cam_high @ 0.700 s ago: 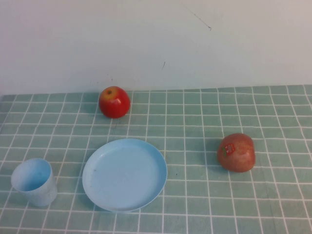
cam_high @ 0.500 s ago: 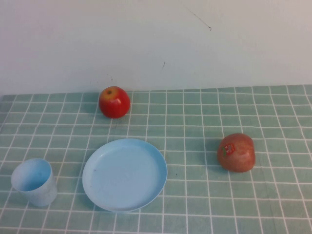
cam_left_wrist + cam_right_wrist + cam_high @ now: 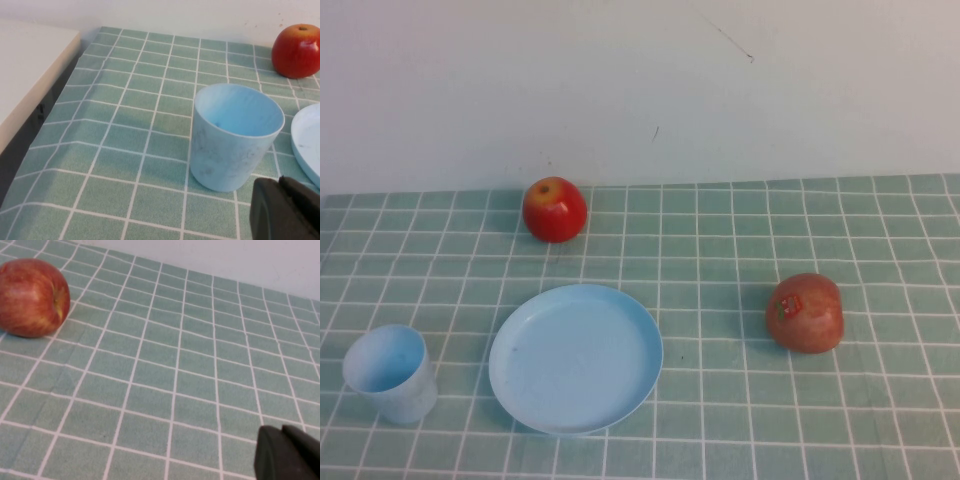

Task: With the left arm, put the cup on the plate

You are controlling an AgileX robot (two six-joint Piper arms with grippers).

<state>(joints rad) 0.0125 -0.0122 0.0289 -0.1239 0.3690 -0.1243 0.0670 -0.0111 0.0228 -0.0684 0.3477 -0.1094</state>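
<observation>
The light-blue cup stands upright and empty on the checked cloth near the front left corner, just left of the plate. In the left wrist view the cup is close ahead, with the plate's rim beside it. My left gripper shows only as black fingertips pressed together, shut on nothing, a short way from the cup's base. My right gripper is likewise shut and empty, hovering over bare cloth. Neither arm appears in the high view.
A shiny red apple sits behind the plate near the wall. A duller red apple with a sticker lies to the plate's right. In the left wrist view the cloth's edge and a white surface lie beyond the cup.
</observation>
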